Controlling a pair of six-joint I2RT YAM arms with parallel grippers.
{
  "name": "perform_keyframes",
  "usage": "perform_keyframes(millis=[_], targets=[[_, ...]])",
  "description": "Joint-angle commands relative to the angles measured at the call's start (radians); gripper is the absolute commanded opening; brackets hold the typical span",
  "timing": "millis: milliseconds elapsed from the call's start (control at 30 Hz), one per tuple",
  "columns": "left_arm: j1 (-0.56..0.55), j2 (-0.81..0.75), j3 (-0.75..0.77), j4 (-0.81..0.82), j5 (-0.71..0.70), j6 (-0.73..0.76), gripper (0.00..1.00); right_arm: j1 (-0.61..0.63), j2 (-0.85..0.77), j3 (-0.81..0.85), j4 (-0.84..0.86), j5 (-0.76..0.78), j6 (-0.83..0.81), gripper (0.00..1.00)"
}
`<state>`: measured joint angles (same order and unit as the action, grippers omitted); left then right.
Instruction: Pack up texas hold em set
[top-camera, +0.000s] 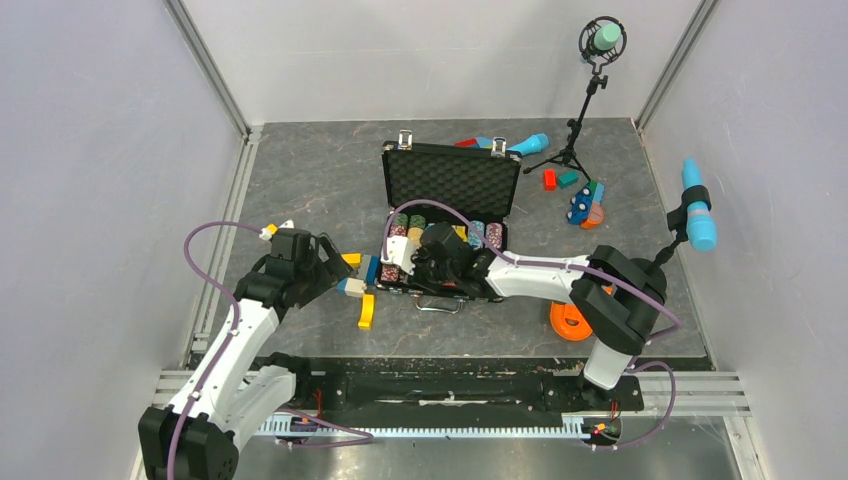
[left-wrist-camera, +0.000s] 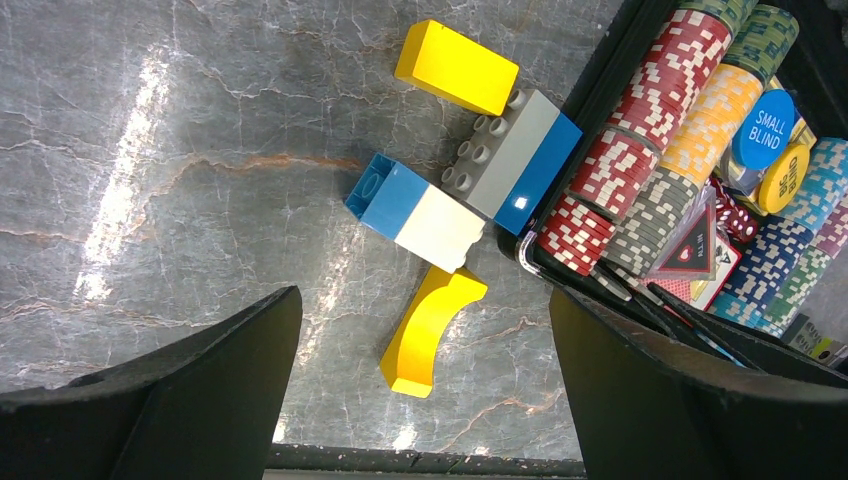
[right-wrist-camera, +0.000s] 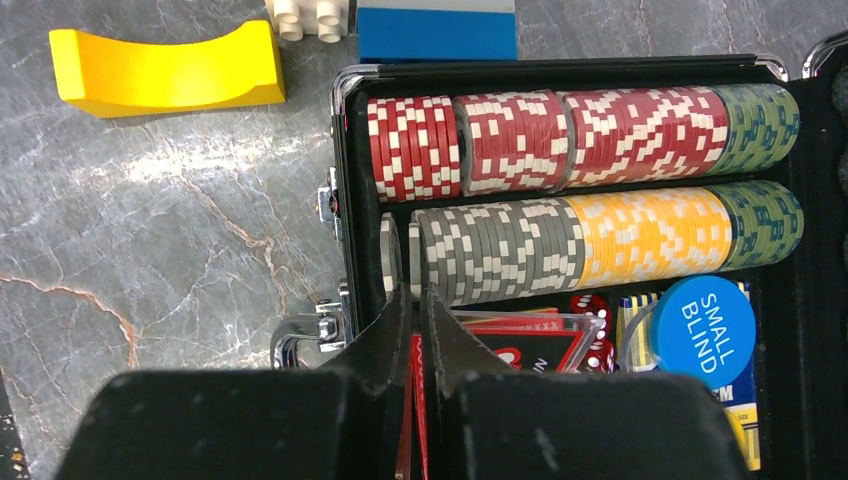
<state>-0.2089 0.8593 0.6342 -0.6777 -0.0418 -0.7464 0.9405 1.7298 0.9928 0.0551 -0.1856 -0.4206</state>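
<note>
1. Surface: grey marbled table top (top-camera: 300, 180) with thin orange veins. It is closed in by pale lilac-grey walls (top-camera: 100, 150) on three sides, and aluminium rails (top-camera: 240, 170) run along the wall joints.
2. The black briefcase (top-camera: 452, 180) is seen open mid-table, with the foam-lined lid upright at the far side and the tray toward the arms.
3. Rows of poker chips (right-wrist-camera: 560, 135) in red, grey, yellow and green lie on edge in the tray.
4. Writing: "SMALL BLIND" is read on a blue round button (right-wrist-camera: 708, 332). The print on the yellow button (left-wrist-camera: 783, 178) beside it cannot be read in full.
5. Left gripper (left-wrist-camera: 425, 310): fingers spread wide and holding nothing, above toy blocks (left-wrist-camera: 420, 215) just beside the case's left wall.
6. Right gripper (right-wrist-camera: 417, 300): fingers pinched close over the tray's near edge, with a thin red strip (right-wrist-camera: 415, 400) in the tray showing between them. What the strip belongs to cannot be told.
7. A microphone on a stand (top-camera: 603, 40) is noted at the far right.
</note>
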Motion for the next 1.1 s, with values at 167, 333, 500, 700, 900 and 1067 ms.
perform_keyframes(millis=[167,333,500,700,900,1067], targets=[[0.006,-0.011,-0.001,0.029,0.016,0.048,1.0,0.018,0.007,0.05,0.0,0.054,-0.047,0.14],[0.006,-0.013,0.002,0.028,0.016,0.049,1.0,0.022,0.001,0.046,0.008,0.054,-0.047,0.24],[0.006,-0.014,0.002,0.027,0.017,0.049,1.0,0.023,-0.017,0.044,0.012,0.054,-0.04,0.27],[0.006,-0.013,0.001,0.027,0.018,0.05,1.0,0.023,-0.074,0.029,0.014,0.084,-0.032,0.28],[0.006,-0.013,0.003,0.024,0.021,0.049,1.0,0.023,-0.146,0.019,0.013,0.13,-0.026,0.3],[0.006,-0.009,0.012,0.021,0.037,0.059,1.0,0.02,-0.21,0.036,0.012,0.237,-0.015,0.36]])
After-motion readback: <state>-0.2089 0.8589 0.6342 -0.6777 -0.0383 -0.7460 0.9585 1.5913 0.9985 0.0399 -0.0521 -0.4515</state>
